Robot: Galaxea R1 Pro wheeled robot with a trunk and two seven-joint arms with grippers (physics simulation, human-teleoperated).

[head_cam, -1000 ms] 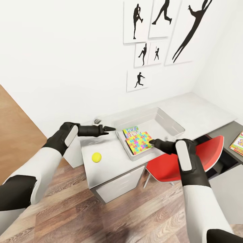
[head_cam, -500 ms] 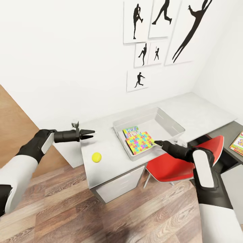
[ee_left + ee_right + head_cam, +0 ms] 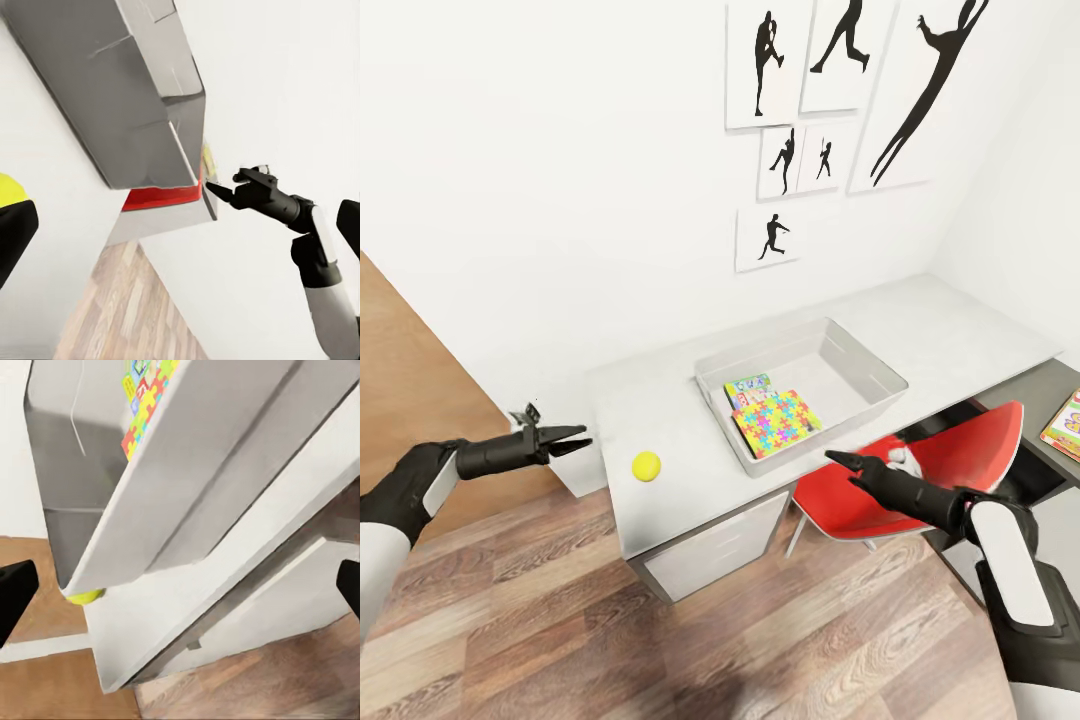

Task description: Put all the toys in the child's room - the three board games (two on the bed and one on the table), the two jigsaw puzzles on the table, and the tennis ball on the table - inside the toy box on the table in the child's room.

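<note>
The light grey toy box [image 3: 706,383] stands on the table [image 3: 660,420] with a bright jigsaw puzzle [image 3: 777,422] and another colourful flat box [image 3: 748,387] inside. A tennis ball [image 3: 646,466] lies on the table left of the toy box. My left gripper [image 3: 578,437] hangs open off the table's left end, level with the ball. My right gripper [image 3: 834,460] is open and empty over the red chair, just in front of the toy box. The right wrist view has the toy box [image 3: 225,472], puzzle [image 3: 146,405] and ball [image 3: 84,597]. In the left wrist view the ball [image 3: 9,191] sits beside one finger.
A red-and-white chair [image 3: 930,470] is tucked under the desk by my right arm. Another colourful flat box [image 3: 1065,425] lies on the dark grey desk top at the far right. Black silhouette posters [image 3: 840,100] hang on the white wall. Wood-plank floor [image 3: 660,640] lies below.
Both arms have drawn back from the toy box. The right gripper left the puzzle lying in the box and dropped over the chair. The left gripper swung left past the table's end.
</note>
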